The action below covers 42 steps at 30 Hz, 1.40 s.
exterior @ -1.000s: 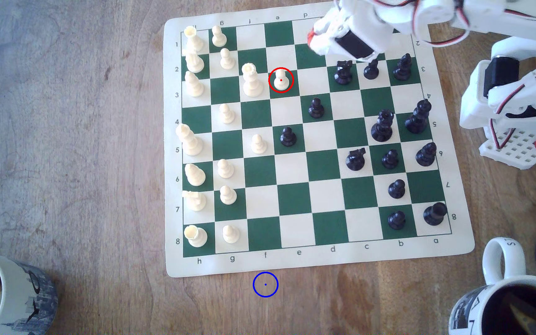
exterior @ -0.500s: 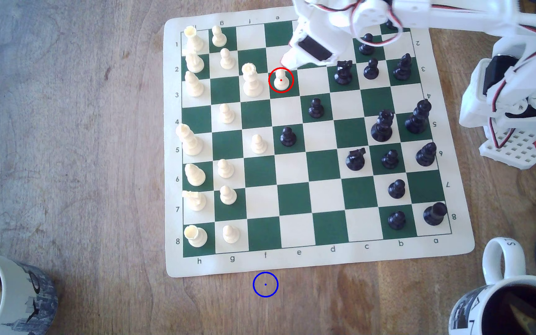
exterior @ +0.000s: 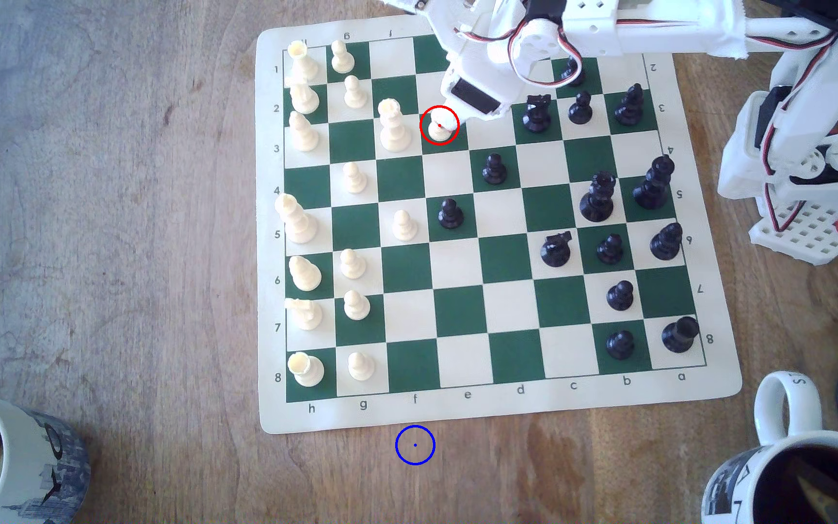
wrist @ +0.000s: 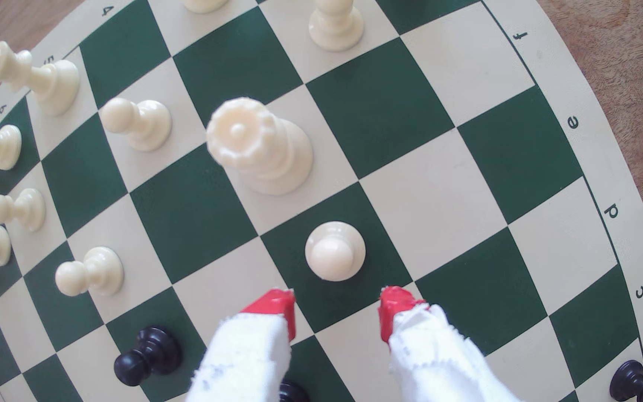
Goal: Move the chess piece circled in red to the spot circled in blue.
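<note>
Reaching further across the board since a second ago, the gripper [wrist: 337, 305] now hangs over the cream pawn [wrist: 334, 250], red-tipped jaws part open and touching nothing. It stands on its dark square beside the crowned piece [wrist: 260, 145]. The blue-ringed spot [exterior: 415, 445] lies on bare wooden table [exterior: 104, 252], between two mugs [exterior: 9, 458].

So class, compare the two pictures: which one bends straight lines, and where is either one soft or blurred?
Wrist view: strong fisheye, the board edge curves and squares bow; the pawn is sharp, the cloth-wrapped gripper nearest the lens is soft. Exterior view: board lines nearly straight, daylight even, shadows faint; the mugs at the corners are cropped.
</note>
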Motion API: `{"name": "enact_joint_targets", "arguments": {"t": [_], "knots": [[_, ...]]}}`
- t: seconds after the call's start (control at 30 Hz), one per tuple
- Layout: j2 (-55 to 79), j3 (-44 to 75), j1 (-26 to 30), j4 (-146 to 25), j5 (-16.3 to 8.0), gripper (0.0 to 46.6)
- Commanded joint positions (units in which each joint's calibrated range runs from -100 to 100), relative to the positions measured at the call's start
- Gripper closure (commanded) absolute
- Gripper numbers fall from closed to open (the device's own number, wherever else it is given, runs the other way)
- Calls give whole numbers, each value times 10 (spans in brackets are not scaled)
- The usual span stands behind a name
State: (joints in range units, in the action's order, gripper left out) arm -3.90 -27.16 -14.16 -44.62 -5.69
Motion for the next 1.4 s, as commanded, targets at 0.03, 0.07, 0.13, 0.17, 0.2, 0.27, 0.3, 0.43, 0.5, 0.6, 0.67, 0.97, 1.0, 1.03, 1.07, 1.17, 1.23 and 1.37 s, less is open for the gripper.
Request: {"name": "enact_joint_targets", "arguments": {"t": [0.03, 0.07, 0.13, 0.17, 0.2, 0.27, 0.3, 0.43, 0.5, 0.6, 0.67, 0.97, 1.0, 1.03, 1.07, 1.17, 1.23, 1.37], "knots": [[2, 49, 0, 21, 0, 347], [5, 49, 3, 22, 0, 347], [14, 53, 7, 25, 0, 347], [19, 55, 8, 25, -1, 347], [24, 55, 9, 27, -1, 348], [33, 55, 11, 29, -1, 348], [36, 55, 12, 30, -1, 348], [48, 55, 11, 40, 0, 348], [51, 55, 7, 45, 2, 348], [51, 55, 6, 53, 2, 350], [51, 55, 7, 60, 1, 351], [61, 49, 5, 75, 3, 358], [61, 49, 5, 75, 3, 361], [62, 49, 5, 75, 3, 363], [63, 49, 4, 76, 3, 370], [64, 49, 4, 83, 3, 379], [64, 49, 3, 86, 2, 381], [62, 48, 3, 86, 3, 413]]}}
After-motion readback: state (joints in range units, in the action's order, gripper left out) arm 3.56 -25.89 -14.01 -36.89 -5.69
